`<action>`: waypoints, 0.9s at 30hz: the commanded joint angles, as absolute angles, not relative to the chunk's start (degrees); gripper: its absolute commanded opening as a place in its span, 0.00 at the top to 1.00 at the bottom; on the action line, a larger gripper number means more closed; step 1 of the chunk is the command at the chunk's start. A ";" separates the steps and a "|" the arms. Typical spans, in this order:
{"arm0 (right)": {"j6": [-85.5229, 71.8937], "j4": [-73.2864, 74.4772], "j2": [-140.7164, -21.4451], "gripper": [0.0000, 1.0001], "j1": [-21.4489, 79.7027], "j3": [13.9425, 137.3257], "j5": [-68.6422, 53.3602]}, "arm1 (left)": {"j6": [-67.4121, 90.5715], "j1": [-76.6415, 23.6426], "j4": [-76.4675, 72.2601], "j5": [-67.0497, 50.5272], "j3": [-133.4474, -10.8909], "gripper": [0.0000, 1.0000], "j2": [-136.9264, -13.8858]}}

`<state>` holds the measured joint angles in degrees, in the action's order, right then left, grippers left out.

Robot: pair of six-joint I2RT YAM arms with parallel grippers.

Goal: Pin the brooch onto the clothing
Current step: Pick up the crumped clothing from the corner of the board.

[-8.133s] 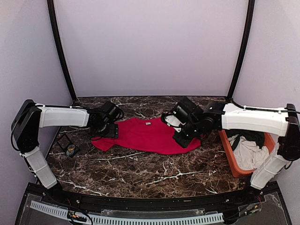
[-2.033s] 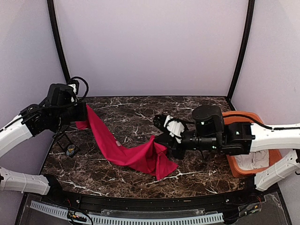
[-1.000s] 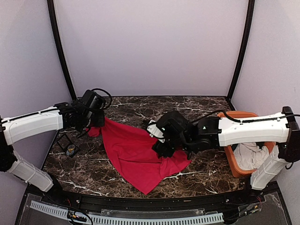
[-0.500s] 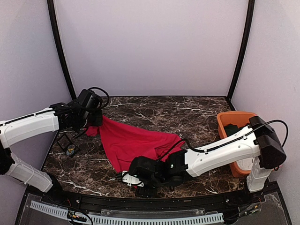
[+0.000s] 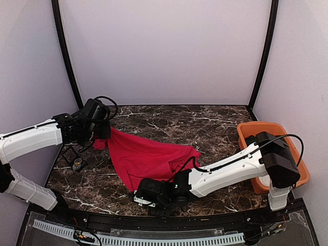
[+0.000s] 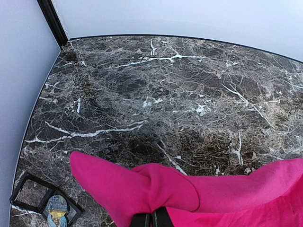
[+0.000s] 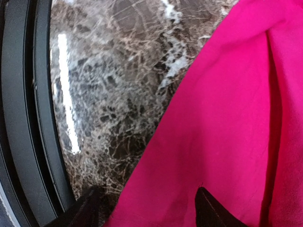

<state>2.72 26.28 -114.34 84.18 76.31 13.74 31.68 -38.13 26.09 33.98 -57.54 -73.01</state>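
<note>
The clothing, a bright red T-shirt (image 5: 148, 154), lies spread over the left-middle of the marble table. My left gripper (image 5: 100, 130) is shut on its far-left corner, and in the left wrist view the fingers (image 6: 152, 219) pinch a fold of the shirt (image 6: 213, 194). My right gripper (image 5: 151, 197) is low at the near edge and open. Its jaws (image 7: 149, 213) straddle the shirt's (image 7: 222, 118) near hem, one finger (image 7: 87, 208) over bare marble, the other (image 7: 213, 213) on fabric. A small blue and yellow brooch (image 6: 57, 207) (image 5: 77, 164) sits in a black square tray at the left.
An orange basket (image 5: 256, 124) stands at the right edge, partly behind my right arm. The black front rail (image 7: 28, 118) runs close beside the right gripper. Black corner posts rise at the back left and back right.
My right arm swung from the shirt's middle down to its near hem, and its jaws have opened. The shirt now lies less flat. My left gripper has closed on the shirt's corner and lifted it.
</note>
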 commanded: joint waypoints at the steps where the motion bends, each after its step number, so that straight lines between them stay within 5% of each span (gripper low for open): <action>1: 1.89 28.84 -116.24 0.45 84.18 76.67 10.63 | 31.57 -38.22 27.67 35.35 -56.76 0.99 -70.69; 7: 1.11 29.83 -114.91 1.00 81.77 75.56 4.96 | 31.31 -38.23 28.10 35.56 -56.76 0.99 -69.96; 27: 0.34 28.59 -101.91 1.00 80.64 73.60 34.76 | 31.06 -38.22 28.11 36.06 -56.60 0.99 -68.55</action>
